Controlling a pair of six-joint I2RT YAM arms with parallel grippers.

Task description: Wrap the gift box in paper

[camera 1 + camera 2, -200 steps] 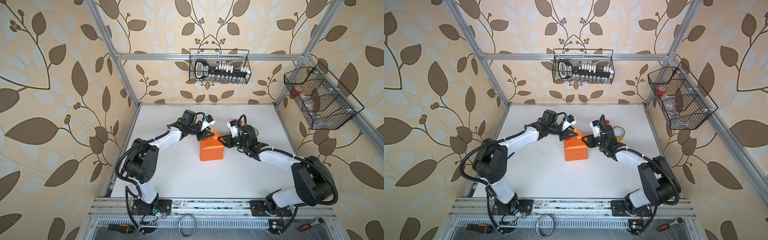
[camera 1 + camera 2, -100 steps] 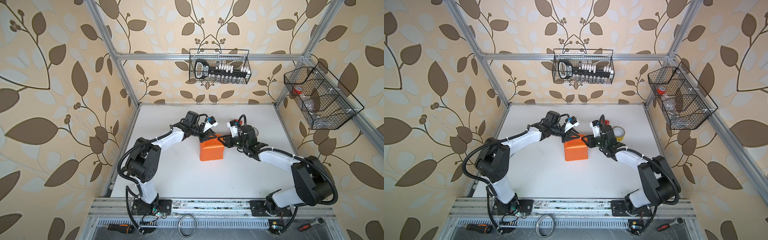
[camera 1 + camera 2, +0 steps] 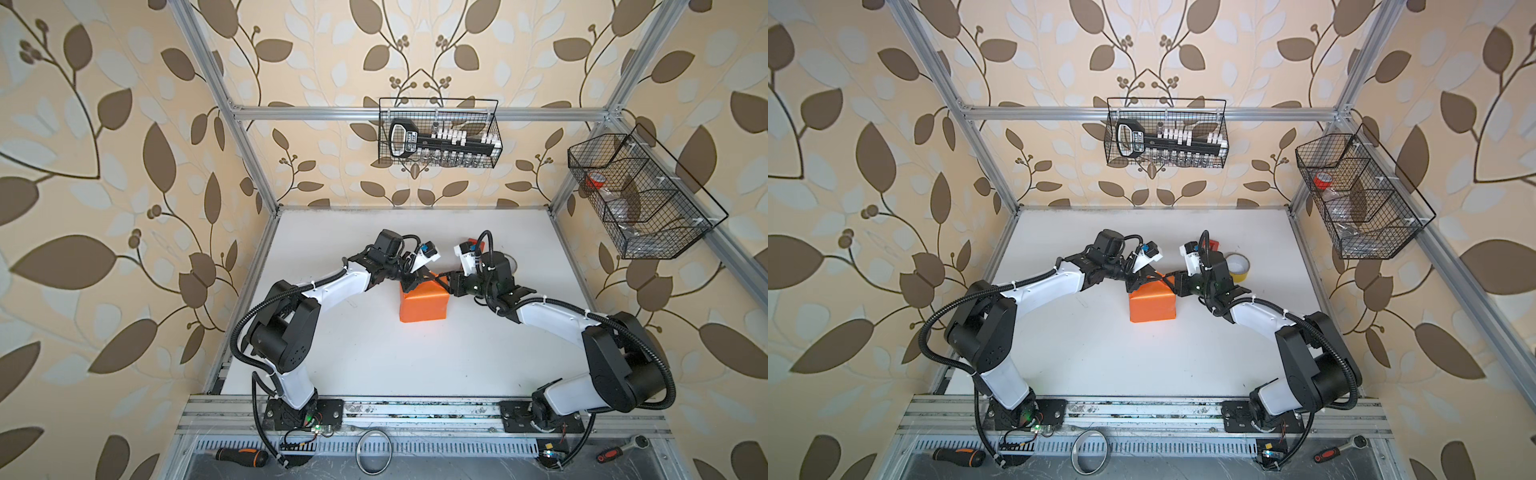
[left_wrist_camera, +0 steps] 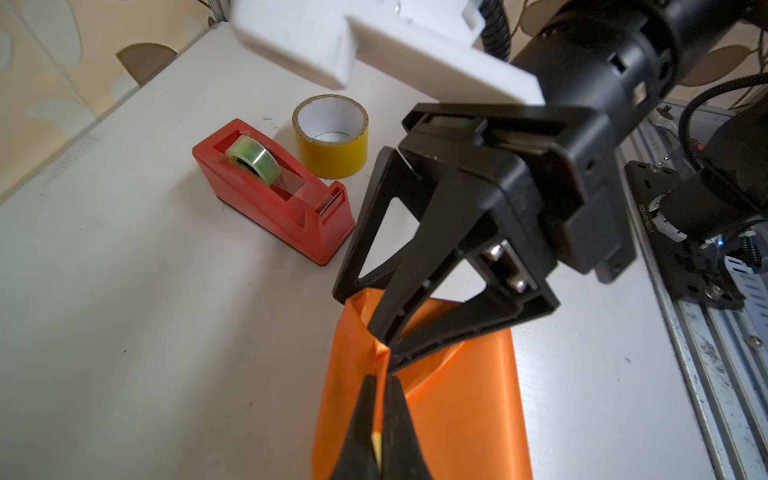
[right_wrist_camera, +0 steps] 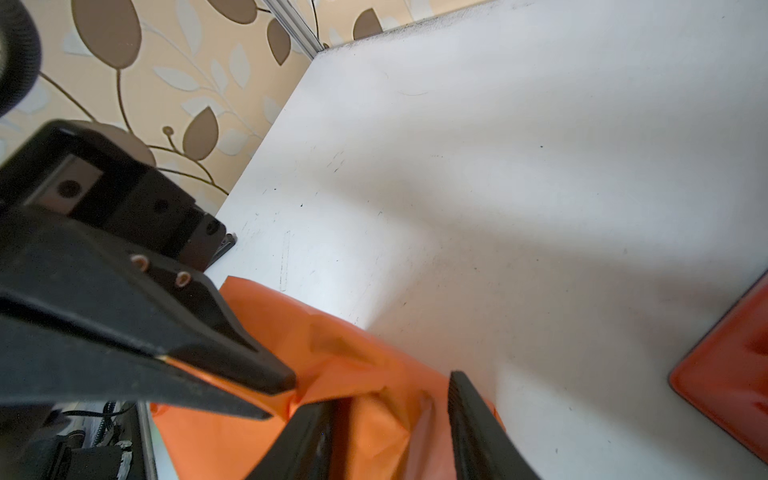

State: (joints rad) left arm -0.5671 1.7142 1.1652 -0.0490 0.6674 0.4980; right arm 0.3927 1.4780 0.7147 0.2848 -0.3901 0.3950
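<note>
The orange paper (image 3: 424, 305) (image 3: 1152, 305) lies wrapped into a boxy parcel mid-table; the gift box is hidden under it. At the parcel's far end my left gripper (image 3: 411, 284) (image 4: 381, 380) is shut on an upright fold of the paper (image 4: 457, 395), with a sliver of its yellow side showing between the jaws. My right gripper (image 3: 442, 280) (image 5: 390, 399) meets it from the other side. It is open, its fingers straddling the crumpled paper (image 5: 332, 345) end without pinching it. The two grippers' tips nearly touch.
A red tape dispenser (image 4: 270, 187) and a yellow tape roll (image 4: 332, 141) (image 3: 1239, 266) stand just beyond the parcel, behind the right wrist. Wire baskets hang on the back wall (image 3: 440, 133) and the right wall (image 3: 640, 199). A screwdriver (image 3: 241, 455) lies on the front rail.
The left gripper has closed onto the paper fold at the parcel's far end. The flap that stood up there now lies lower. The right gripper's jaws have opened a little.
</note>
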